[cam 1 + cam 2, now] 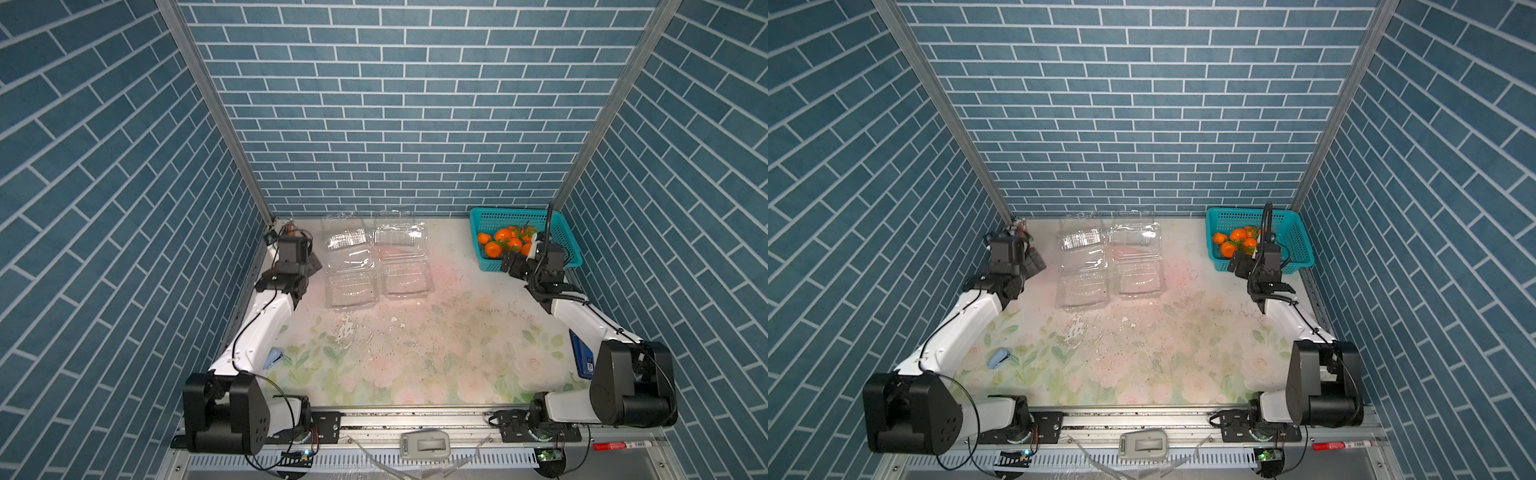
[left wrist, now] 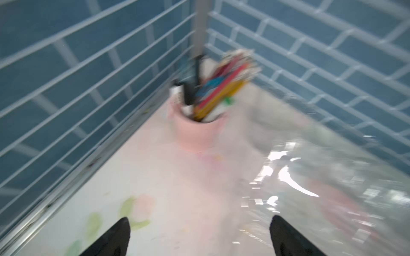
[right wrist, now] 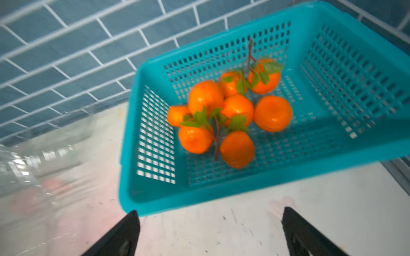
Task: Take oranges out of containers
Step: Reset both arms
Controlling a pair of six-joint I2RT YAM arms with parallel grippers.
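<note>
Eight oranges [image 3: 237, 109] lie in the teal basket [image 1: 498, 214], right of centre in both top views. Four clear boxes [image 1: 405, 278], centre-left, seemingly empty through glare. Both spread, holding nothing: right end effector [image 3: 209, 211] at basket rim, left end effector [image 2: 199, 219] beside boxes. Unloading looks done; next, back arms off

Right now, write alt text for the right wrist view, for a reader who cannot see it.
Eight oranges, some on leafy twigs, lie piled in a teal basket on a table by a blue tiled wall. The right claw stands open and empty before the basket.
</note>
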